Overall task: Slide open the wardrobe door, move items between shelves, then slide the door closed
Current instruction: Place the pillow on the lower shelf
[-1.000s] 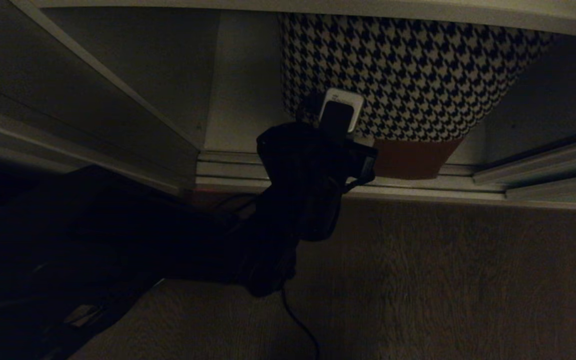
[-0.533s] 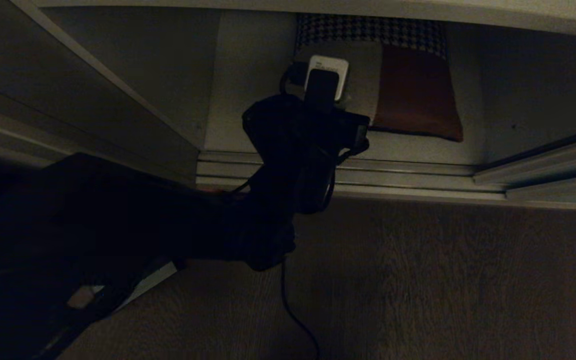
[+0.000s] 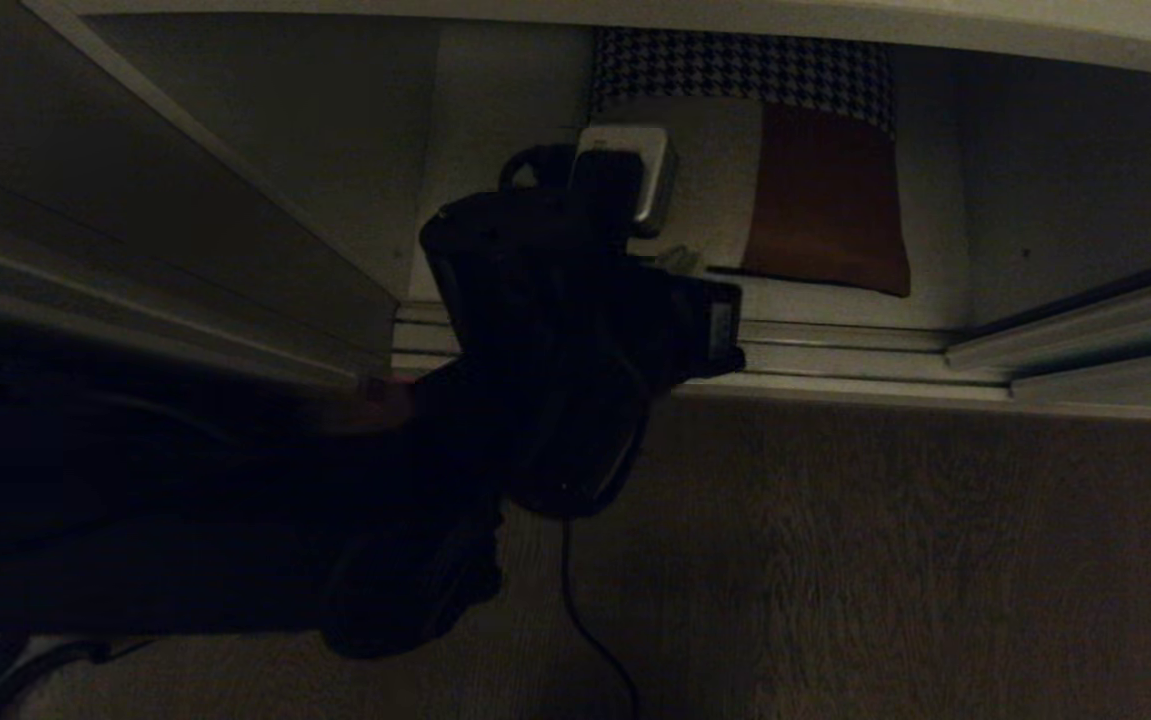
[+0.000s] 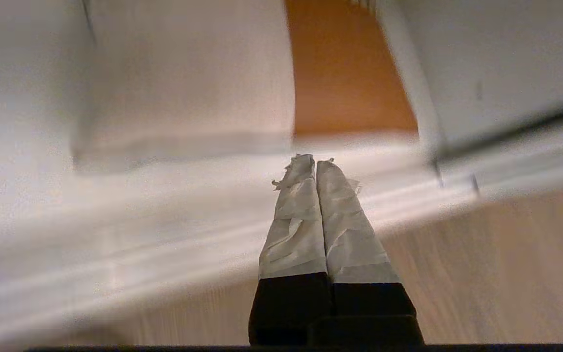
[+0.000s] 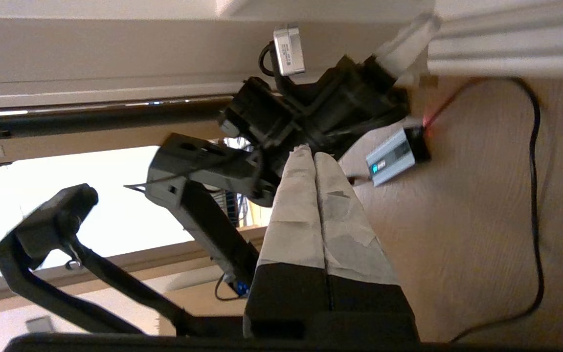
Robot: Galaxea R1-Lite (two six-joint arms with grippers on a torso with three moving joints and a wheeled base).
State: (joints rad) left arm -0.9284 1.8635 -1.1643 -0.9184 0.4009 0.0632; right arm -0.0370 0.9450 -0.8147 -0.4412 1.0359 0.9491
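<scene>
Both pairs of jaws are pressed shut on nothing. The cushion (image 3: 765,180) lies flat on the bottom shelf (image 3: 935,300), just ahead of the left gripper (image 4: 314,164), which points at its near edge; the right gripper (image 5: 313,157) hangs farther back.

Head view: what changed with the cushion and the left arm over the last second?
The cushion went from tipped up, houndstooth face filling the opening, to lying flat on the bottom shelf. The left gripper, shut and empty, pulled back toward the floor track, short of the cushion's front edge. The right gripper closed, well away from the cushion. The camera did not move.
</scene>
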